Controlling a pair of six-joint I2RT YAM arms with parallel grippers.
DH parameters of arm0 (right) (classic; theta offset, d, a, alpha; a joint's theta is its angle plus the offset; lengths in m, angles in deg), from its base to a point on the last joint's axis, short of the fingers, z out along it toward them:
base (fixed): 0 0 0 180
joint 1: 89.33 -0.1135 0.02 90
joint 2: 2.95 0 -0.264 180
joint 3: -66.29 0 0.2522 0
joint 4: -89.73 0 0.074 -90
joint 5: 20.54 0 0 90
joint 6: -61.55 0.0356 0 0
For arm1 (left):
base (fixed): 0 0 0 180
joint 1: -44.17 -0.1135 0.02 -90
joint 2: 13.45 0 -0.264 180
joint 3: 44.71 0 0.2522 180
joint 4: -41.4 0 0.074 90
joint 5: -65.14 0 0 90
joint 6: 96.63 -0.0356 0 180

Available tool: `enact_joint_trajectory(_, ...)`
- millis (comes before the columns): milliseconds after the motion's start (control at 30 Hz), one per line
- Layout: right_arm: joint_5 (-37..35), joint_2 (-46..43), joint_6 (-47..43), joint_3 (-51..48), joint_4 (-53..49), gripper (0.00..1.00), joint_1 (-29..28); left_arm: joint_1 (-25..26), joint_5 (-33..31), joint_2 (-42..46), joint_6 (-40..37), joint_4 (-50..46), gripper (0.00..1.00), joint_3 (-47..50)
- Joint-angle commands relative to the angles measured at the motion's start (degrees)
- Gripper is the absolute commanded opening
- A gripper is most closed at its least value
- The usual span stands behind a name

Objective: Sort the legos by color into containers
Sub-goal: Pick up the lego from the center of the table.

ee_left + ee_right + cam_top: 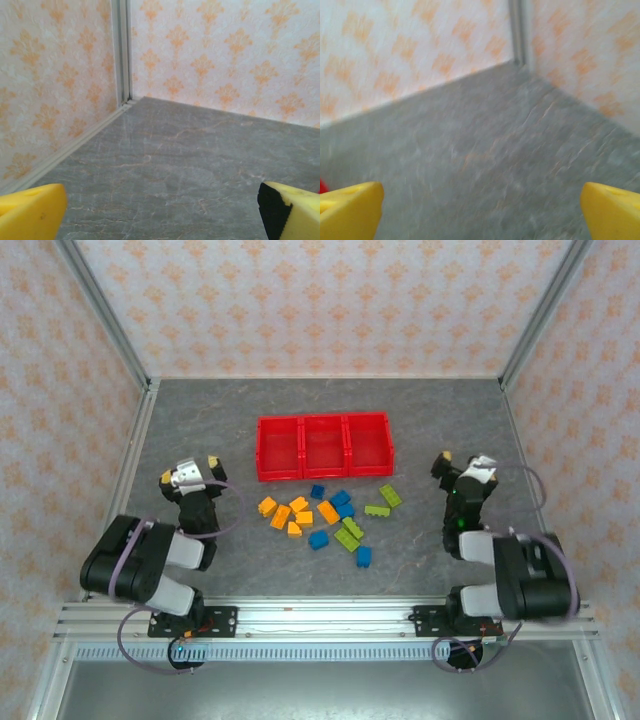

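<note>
Six orange legos [298, 504], five blue legos [319, 539] and four green legos [347, 537] are counted before three joined red bins [322, 477]; left gripper [188, 470] and right gripper [466, 462] are spread wide, nothing gripped.

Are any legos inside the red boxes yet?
No, the three red bins hold nothing, and the legos all lie on the table in front of them.

Both arms folded back near bases; left gripper [188, 469] and right gripper [466, 462] spread wide.
</note>
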Motion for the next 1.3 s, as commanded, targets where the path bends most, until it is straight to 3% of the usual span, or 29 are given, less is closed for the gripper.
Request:
enact_joint_trajectory(0,-3.95,-9.31,7.16,10.64,-22.65,1.0,0.92,4.34,-8.29,13.94,0.57,-12.93,1.0,-3.9)
enact_joint_trajectory(100,4.68,-10.83,8.26,17.4,-35.01,1.0,0.9,4.38,-5.73,25.19,16.84,-41.1,0.99,-13.14)
enact_joint_trajectory(167,15.11,-10.6,8.67,21.75,-42.75,1.0,0.92,4.39,-1.38,30.03,22.72,-54.9,0.99,-18.42)
enact_joint_trajectory(333,34.25,-9.08,10.39,26.0,-58.71,0.95,0.84,4.39,7.39,35.76,28.5,-80.63,0.99,-27.22)
enact_joint_trajectory(467,39.98,-8.83,11.0,24.36,-65.36,0.93,-1.87,4.38,12.52,39.86,28.9,-94.12,0.99,-30.46)
enact_joint_trajectory(600,34.85,-7.57,10.66,24.36,-70.76,0.93,-8.77,4.37,19.66,44.84,29.94,-99.39,0.99,-29.07)
enact_joint_trajectory(733,32.36,-2.36,9.97,24.13,-72.17,0.92,-11.49,4.37,26.24,48.49,31.38,-99.35,0.99,-26.53)
enact_joint_trajectory(933,30.28,7.62,7.91,26.59,-73.31,0.88,-13.91,4.43,24.32,50.37,31.33,-98.48,0.99,-24.68)
enact_joint_trajectory(1267,25.88,16.52,6.45,33.19,-74.24,0.83,-17.01,4.46,25.48,51.0,30.96,-97.18,0.99,-23.92)
